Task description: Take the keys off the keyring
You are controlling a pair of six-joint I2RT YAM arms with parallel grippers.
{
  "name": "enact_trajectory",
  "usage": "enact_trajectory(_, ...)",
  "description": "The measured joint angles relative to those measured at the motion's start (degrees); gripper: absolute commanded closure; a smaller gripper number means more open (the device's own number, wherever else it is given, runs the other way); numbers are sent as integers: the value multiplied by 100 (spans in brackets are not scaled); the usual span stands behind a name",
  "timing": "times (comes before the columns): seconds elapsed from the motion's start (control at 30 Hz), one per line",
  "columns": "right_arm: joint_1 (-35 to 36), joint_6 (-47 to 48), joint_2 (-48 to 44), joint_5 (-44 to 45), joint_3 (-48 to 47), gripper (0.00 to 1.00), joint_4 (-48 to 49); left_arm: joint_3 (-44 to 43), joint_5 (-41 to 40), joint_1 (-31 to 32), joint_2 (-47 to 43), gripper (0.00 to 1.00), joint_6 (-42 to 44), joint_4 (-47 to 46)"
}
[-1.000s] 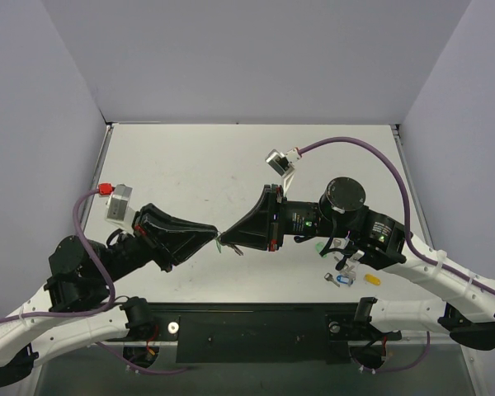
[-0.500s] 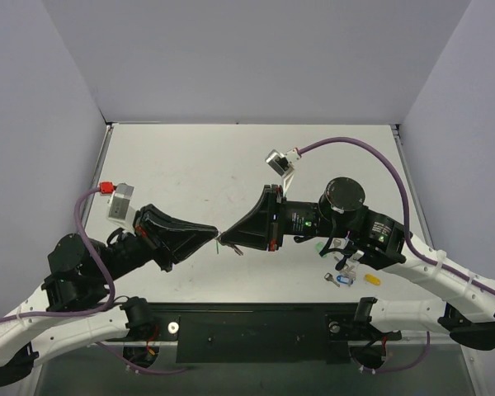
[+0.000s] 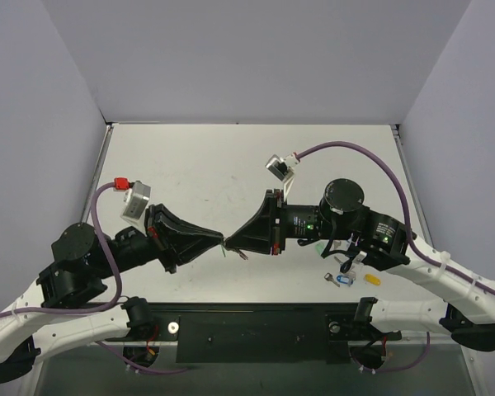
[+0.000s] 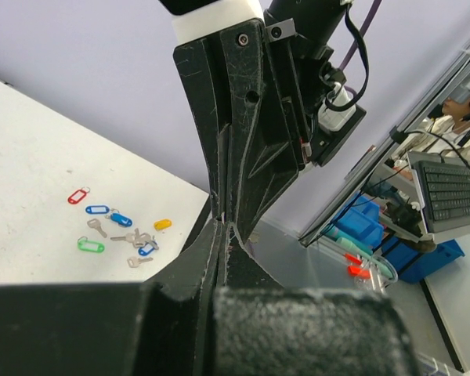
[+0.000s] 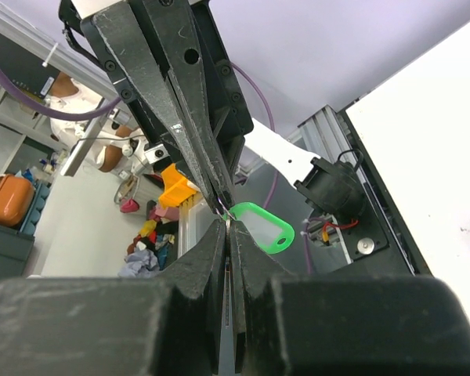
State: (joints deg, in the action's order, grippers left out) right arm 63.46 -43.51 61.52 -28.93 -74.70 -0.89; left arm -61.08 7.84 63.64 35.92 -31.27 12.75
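Left end effector (image 3: 220, 240) and right end effector (image 3: 232, 242) meet tip to tip above the surface (image 3: 190, 165), both pinched shut on the keyring (image 5: 228, 213). The green key (image 5: 260, 227) tag dangles from it, not yet freed.

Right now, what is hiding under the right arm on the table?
Key tags lie there: a red tag, blue tags, a green tag, a yellow tag, and silver keys. From above, the right arm hides several; one blue and the yellow show.
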Motion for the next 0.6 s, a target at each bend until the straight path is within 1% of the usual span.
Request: enact_trajectory(0.6,0,199,-17,-61,-103,100,-813,-221,448,-13,339,100,260,645)
